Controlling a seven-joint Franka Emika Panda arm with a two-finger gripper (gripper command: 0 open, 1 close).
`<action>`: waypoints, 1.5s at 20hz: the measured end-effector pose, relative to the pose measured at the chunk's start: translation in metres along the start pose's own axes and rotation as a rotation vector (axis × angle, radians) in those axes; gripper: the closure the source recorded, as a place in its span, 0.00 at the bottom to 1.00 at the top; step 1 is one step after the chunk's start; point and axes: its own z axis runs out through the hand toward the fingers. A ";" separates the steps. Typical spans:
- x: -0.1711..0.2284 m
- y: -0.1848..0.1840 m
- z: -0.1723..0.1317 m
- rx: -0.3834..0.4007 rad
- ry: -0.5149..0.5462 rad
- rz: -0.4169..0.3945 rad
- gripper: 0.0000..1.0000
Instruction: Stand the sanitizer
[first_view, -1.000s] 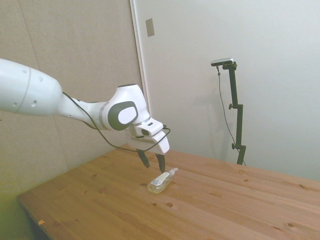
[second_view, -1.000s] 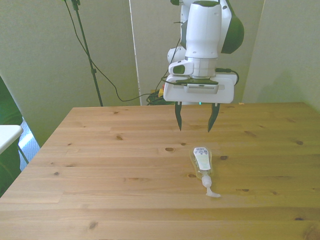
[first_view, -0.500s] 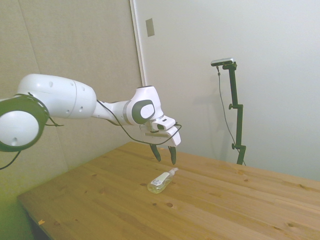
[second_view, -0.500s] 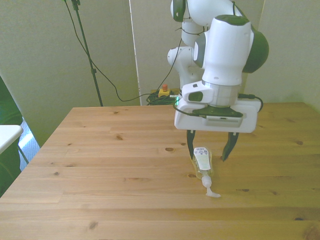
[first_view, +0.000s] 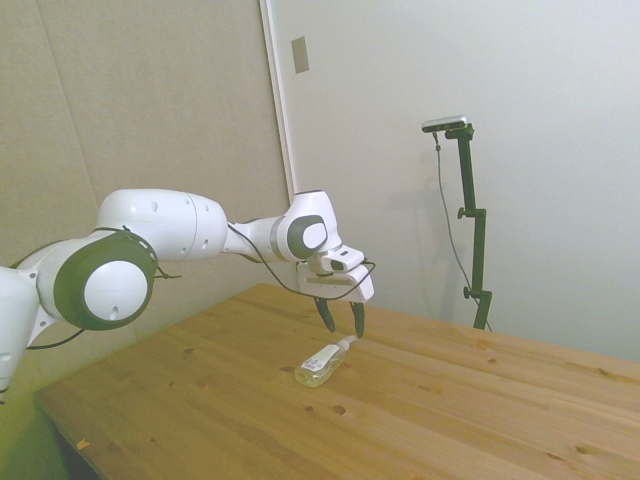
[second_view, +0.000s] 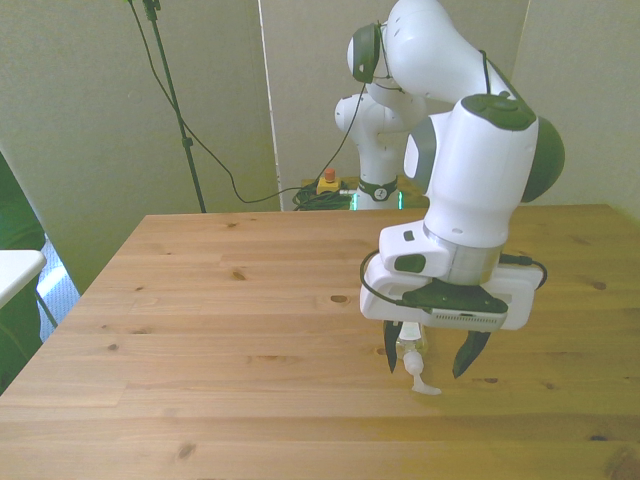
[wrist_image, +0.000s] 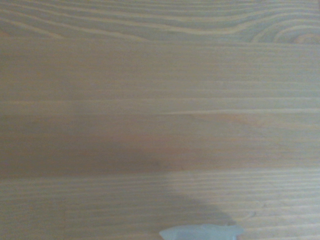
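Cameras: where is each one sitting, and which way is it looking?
Side view: off one side of the table, looking across it; the white arm reaches in, its open tool above the lying sanitizer.
Front view: across the table, facing the robot; the base, arm and tool show.
Wrist view: on the wrist, looking down at wood; no robot parts show.
Side and front views share the sanitizer.
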 end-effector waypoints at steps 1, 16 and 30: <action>0.000 0.000 0.004 -0.004 -0.003 0.001 0.00; 0.009 0.012 0.019 -0.017 -0.021 0.035 1.00; 0.011 0.017 0.020 -0.013 -0.034 0.048 1.00</action>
